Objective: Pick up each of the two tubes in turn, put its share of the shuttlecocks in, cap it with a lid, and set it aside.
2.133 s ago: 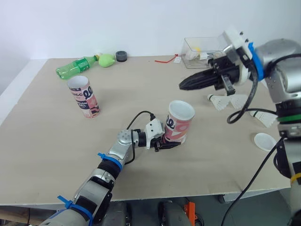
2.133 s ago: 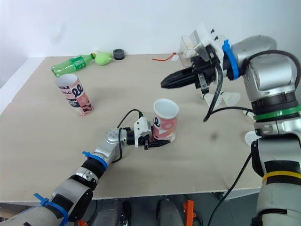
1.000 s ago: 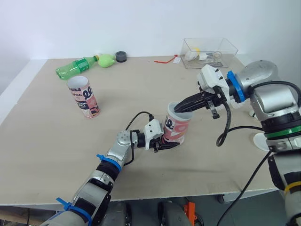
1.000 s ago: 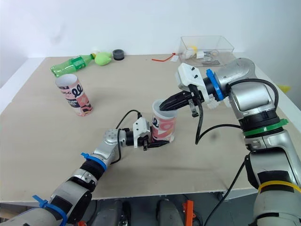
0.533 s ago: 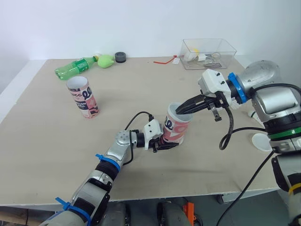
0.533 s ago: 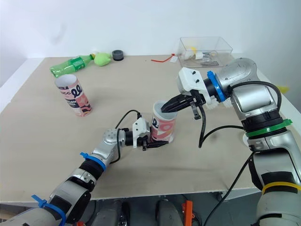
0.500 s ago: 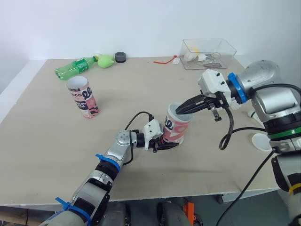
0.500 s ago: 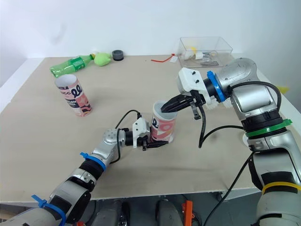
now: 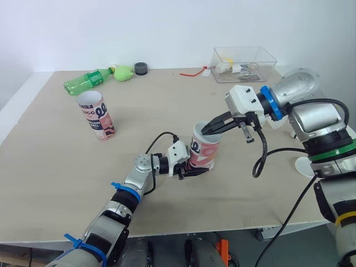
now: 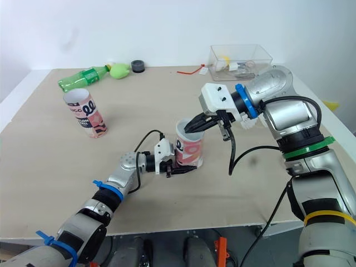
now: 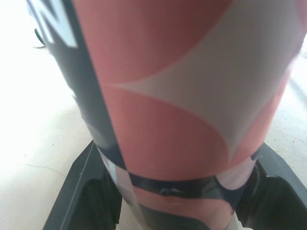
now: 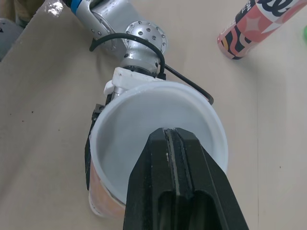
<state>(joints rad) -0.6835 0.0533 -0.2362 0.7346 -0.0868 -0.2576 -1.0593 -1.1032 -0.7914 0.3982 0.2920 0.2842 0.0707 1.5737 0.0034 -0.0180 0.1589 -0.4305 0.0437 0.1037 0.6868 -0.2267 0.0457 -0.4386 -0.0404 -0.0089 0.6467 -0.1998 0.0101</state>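
Since two seconds ago the right tool (image 9: 207,130) has swung down from above the right side of the surface (image 9: 67,167) and now has its tips at the mouth of the centre tube (image 9: 203,153). Its fingers are pressed together, and the right wrist view shows nothing between them. The left tool (image 9: 193,170) clamps the same tube low on its body, one finger on each side, with the base resting on the surface.

The step in hand looks like loading, or pressing down, a shuttlecock. The tube's inside reads plain white from above, so I cannot tell what sits in it. To do it well, the right tool should travel straight along the tube's axis and stay off the rim. The tube leans slightly and is held only near its foot (a sideways nudge would lever it over).

Room is generous. The tube stands mid-surface, well back from the front edge, and the second tube (image 9: 95,115) stands well apart to the left. On the right, behind the arm, lie what look like shuttlecock feathers (image 10: 253,124) and a white lid (image 9: 302,166). The retreat should rise first, then swing.
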